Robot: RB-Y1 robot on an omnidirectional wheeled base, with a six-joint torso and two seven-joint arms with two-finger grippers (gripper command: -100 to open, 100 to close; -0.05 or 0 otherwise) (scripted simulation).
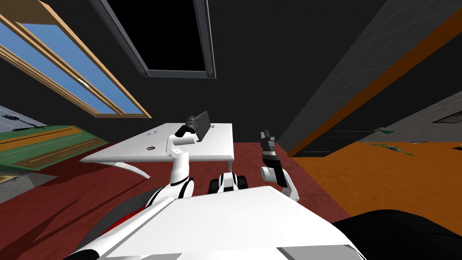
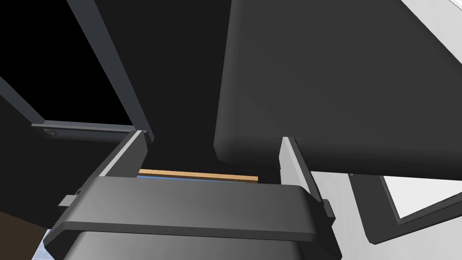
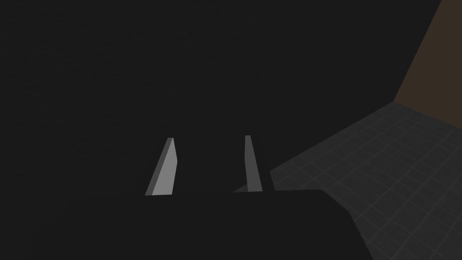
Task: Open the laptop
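Observation:
A dark laptop (image 1: 204,123) stands on the far part of a white table (image 1: 131,153), its lid raised part way. My left gripper (image 1: 191,123) is at the lid's left side. In the left wrist view the lid (image 2: 343,85) is a dark slab tilted up. Its near corner lies between the fingers of the open left gripper (image 2: 212,140), with no finger pressing it. The laptop's base (image 2: 370,216) shows below the lid. My right gripper (image 1: 266,134) is held up to the right of the table. Its fingers (image 3: 163,169) stand apart on nothing.
Two small objects (image 1: 151,133) (image 1: 150,148) lie on the table's left part. A blue window with a wooden frame (image 1: 76,76) is on the left wall. A grey frame around a black area (image 1: 171,36) is behind the table. The floor is red, orange to the right.

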